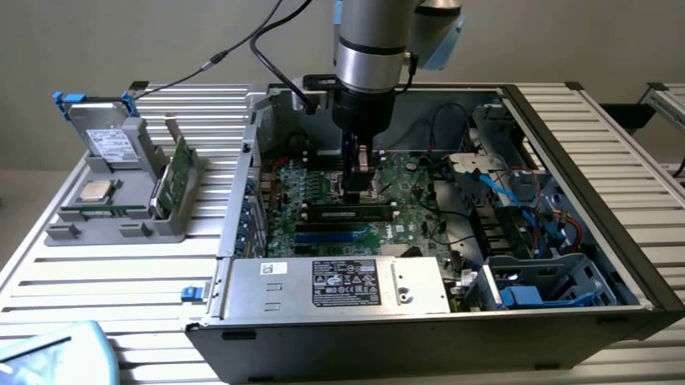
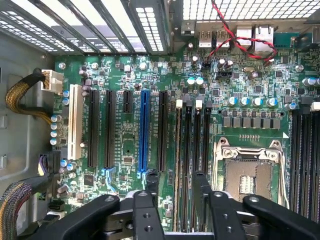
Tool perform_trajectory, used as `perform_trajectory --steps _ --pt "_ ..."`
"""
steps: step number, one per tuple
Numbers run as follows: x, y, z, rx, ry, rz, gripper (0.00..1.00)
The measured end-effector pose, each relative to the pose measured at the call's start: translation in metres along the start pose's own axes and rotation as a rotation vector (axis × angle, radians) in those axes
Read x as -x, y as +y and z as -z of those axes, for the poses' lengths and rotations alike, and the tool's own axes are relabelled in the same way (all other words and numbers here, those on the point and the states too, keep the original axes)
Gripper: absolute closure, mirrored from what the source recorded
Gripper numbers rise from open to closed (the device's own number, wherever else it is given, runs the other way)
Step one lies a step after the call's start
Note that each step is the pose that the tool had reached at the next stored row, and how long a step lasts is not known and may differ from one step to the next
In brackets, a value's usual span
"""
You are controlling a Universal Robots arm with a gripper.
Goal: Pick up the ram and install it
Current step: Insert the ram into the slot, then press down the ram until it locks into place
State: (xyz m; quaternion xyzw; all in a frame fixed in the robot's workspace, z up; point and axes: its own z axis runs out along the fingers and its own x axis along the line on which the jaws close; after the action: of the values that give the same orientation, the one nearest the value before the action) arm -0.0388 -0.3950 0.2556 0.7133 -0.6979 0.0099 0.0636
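black metal pincer [image 2: 176, 184] hangs released, straddling the long narrow dark ram stick [image 2: 178, 145] standing edge-up in the green motherboard [image 2: 125, 75], so it looks seated

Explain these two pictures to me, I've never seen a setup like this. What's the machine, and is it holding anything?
The grey column is a robot arm reaching into an open computer case on a slatted metal table. One picture comes from a camera off to the side, the other from a camera on the arm's wrist, looking down at the motherboard. The gripper, its two-fingered hand, is open and holds nothing. Just below it the ram, a long narrow memory stick, sits in a motherboard slot. Beside the case, a grey holder carries a processor chip and an upright green card.
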Motion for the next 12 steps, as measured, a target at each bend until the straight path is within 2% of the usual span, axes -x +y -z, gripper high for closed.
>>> perform_trajectory --steps 2,3,4,5,6,12 --pt "0.0 0.0 0.0 0.0 -0.0001 0.0 0.69" --pt "0.0 0.0 0.0 0.0 0.0 0.0 0.69" --pt "0.0 0.0 0.0 0.0 0.0 0.0 0.81" --pt "0.0 0.0 0.0 0.0 0.0 0.0 0.81" --pt "0.0 0.0 0.0 0.0 0.0 0.0 0.87" --pt "0.0 0.0 0.0 0.0 0.0 0.0 0.89"
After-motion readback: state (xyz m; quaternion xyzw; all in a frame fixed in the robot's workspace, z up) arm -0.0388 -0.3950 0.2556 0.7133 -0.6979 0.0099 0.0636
